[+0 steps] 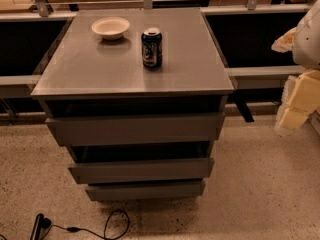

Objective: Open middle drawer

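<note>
1. The middle drawer [141,170], a plain dark grey handleless front, sits lower centre, with a dark gap above it.
2. The robot's cream-coloured hand [299,100] is at the right edge, away from the drawers; it is spread open.
3. A white bowl [110,27] and a blue can [151,48] stand on the grey desk [190,59].

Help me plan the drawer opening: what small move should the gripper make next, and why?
Probably move the gripper left in the view and down toward the top edge of the middle drawer. It sits at the view's right edge, apart from the cabinet, and the flat handleless front offers only the dark gap above it as a hold.
</note>
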{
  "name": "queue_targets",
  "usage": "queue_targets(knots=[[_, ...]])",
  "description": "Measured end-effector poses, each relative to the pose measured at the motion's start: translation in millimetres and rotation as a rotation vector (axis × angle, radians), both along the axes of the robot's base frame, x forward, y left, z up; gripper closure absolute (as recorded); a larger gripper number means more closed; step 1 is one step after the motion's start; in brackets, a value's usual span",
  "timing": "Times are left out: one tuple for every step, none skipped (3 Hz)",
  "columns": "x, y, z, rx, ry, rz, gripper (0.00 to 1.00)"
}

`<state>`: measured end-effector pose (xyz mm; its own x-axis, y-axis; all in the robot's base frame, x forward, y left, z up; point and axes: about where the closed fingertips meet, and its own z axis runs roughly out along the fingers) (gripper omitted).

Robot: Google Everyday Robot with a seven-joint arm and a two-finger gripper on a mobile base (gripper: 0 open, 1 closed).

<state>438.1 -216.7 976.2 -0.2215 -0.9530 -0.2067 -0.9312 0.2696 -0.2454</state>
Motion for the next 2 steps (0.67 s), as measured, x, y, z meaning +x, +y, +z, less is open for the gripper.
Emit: queue_targets(knots=[[0.0,0.0,0.0,0.0,0.0,0.0,0.0],[7.2,5.5,-30.7,0.073,0.034,-0.005,0.0]])
